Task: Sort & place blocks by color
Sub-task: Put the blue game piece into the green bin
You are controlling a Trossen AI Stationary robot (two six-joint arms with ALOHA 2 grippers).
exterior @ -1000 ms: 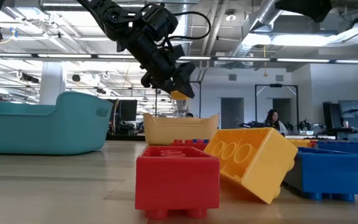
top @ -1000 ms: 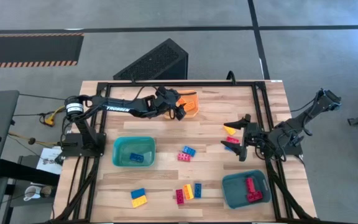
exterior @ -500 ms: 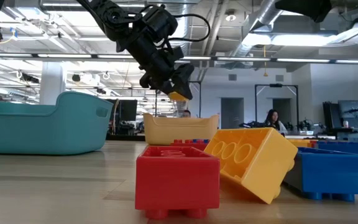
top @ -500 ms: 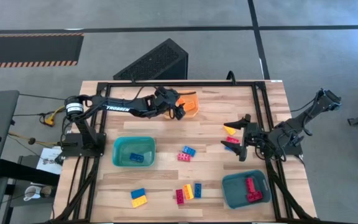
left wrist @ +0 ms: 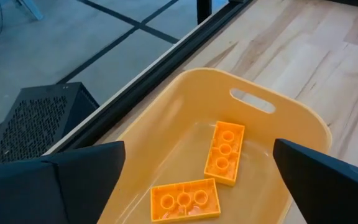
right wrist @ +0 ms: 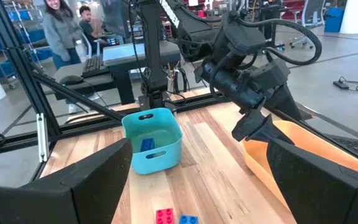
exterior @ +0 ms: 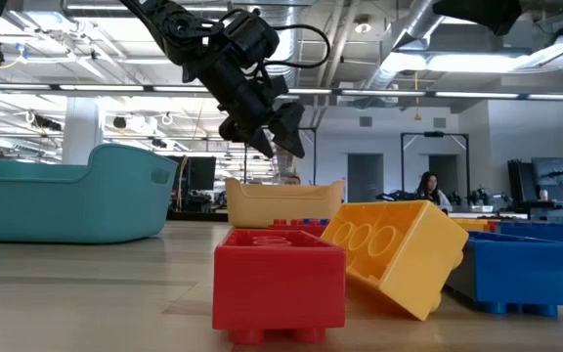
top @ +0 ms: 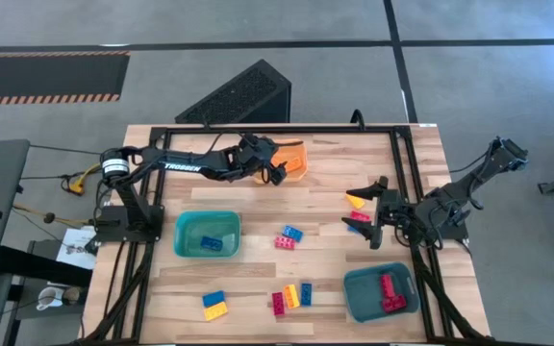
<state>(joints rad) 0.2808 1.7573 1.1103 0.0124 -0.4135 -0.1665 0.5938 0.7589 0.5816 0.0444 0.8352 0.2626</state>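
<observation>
Hovering above the orange bin [top: 294, 160], the left gripper [exterior: 280, 132] gapes wide and empty; descending carelessly could knock its rim and tip out the yellow blocks [left wrist: 224, 152].

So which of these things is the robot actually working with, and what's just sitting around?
Part of the job:
- loose blocks on the table
- two yellow blocks in the orange bin
- blue block in the left teal bin
- red blocks in the right teal bin
- left gripper, fingers open over the orange bin
- right gripper, open

Just lying about:
- black box on the floor
</observation>
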